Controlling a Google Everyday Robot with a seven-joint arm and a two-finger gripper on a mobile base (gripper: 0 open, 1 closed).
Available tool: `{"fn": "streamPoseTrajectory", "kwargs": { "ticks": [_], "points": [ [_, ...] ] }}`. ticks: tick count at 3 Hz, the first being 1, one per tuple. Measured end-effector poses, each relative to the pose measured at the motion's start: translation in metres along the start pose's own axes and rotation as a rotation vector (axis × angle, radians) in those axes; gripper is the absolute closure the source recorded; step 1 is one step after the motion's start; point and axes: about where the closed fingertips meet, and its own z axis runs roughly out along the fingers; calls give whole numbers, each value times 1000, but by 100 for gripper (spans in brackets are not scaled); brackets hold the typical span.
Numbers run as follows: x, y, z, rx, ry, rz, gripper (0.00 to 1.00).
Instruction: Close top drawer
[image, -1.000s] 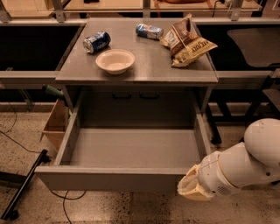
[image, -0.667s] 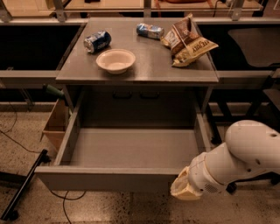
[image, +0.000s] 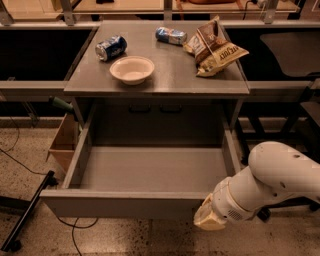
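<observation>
The top drawer (image: 125, 204) is a wide, deep grey metal drawer pulled fully out of the grey cabinet toward me, and it is empty inside. Its plain front panel runs along the lower part of the view. My gripper (image: 209, 219) is at the end of the white arm (image: 270, 182), low on the right. It sits against the right end of the drawer's front panel.
The cabinet top (image: 165, 75) holds a white bowl (image: 132, 69), a blue can (image: 111, 48), a second can (image: 170, 35) and a chip bag (image: 215, 45). A cardboard box (image: 64, 142) stands left of the drawer. A black stand leg (image: 27, 212) and cables lie on the floor.
My arm has swung left and down, bringing the gripper along the drawer's front toward its right end. The drawer stays open.
</observation>
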Motion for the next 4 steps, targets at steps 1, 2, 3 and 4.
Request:
{"fn": "streamPoseTrajectory", "kwargs": {
  "ticks": [1, 2, 3, 4],
  "points": [
    [-2, -13, -1, 24, 13, 16, 82],
    [-7, -24, -4, 43, 19, 18, 58],
    [-24, -45, -4, 62, 20, 6, 35],
    [-24, -45, -4, 62, 20, 6, 12]
  ]
}}
